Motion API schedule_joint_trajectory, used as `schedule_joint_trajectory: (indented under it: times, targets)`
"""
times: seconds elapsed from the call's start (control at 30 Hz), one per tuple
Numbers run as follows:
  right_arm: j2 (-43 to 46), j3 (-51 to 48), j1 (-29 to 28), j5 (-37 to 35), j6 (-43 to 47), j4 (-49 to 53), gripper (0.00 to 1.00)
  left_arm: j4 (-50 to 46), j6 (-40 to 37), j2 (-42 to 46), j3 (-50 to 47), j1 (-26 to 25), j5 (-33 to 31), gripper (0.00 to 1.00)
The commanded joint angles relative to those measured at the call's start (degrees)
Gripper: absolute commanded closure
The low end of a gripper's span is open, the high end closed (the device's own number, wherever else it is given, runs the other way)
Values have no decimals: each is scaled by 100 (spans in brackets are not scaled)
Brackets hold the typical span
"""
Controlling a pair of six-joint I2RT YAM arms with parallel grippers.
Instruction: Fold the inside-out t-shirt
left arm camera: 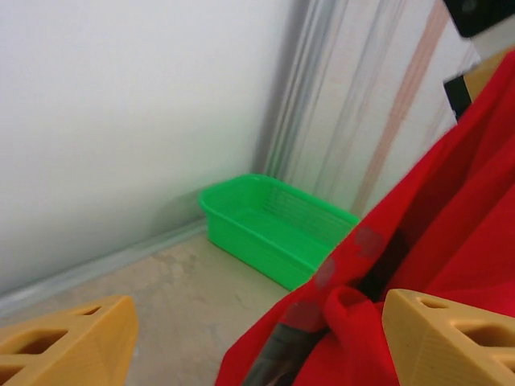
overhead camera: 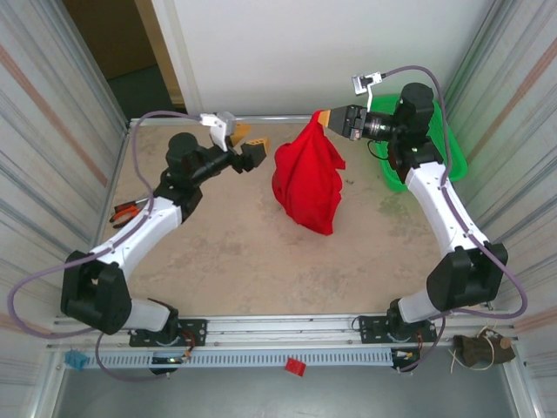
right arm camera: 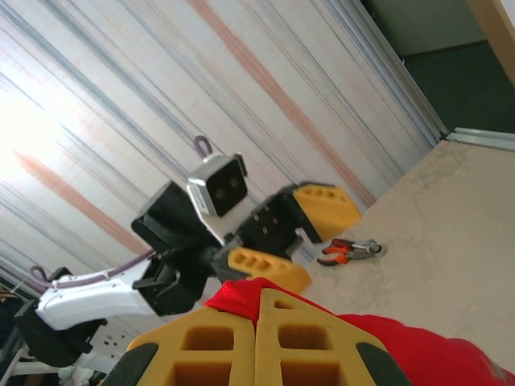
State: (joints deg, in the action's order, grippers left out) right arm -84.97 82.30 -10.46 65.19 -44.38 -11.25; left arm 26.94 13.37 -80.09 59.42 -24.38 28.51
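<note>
Two grippers flank the red t-shirt (overhead camera: pixel 306 183). The right gripper (overhead camera: pixel 320 117), just beside the green basket (overhead camera: pixel 456 160), has its fingers pressed together on a top fold of the shirt. The cloth hangs from it in a loose bunch, between the basket and the left gripper (overhead camera: pixel 248 144). The left gripper sits on the shirt's side away from the basket, fingers spread wide and holding nothing. Pliers (overhead camera: pixel 129 211) lie well apart from the basket, beyond the left gripper.

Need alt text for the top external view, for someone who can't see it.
The right gripper, shut on a red t-shirt, holds it up bunched above the table. The left gripper is open just left of it. A green basket sits on the right, pliers on the left.
</note>
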Motion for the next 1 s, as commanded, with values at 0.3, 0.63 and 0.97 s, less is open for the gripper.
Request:
schedule_joint_trajectory:
  times: [0.3,0.63,0.97]
  targets:
    - [-198,175,172,120,-396,-909,100,74,-501,-149,-176,-2378,62,24]
    - [19,168,316,423,-540,-1033,100,-55,-623,791,-966,-912,-1579,19]
    - [103,120,299,486,-642,-1122,100,70,-1257,138,-997,-1135,-1694,20]
